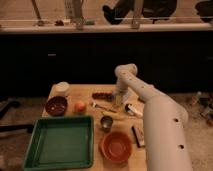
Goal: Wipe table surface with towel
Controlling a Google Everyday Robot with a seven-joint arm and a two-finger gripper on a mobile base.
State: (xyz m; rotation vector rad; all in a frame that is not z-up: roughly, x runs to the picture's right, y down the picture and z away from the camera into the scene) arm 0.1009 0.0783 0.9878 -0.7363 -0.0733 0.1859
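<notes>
Over table surface (82, 93) rear, jaws, cup (106, 122), orange bowl (116, 147) nearer

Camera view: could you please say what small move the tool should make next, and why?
Probably closing the fingers where they are, over the light tan wooden tabletop. The tool sits low there; a small metal cup stands nearer. Whether a pale grey-blue towel is under it is hidden.
</notes>
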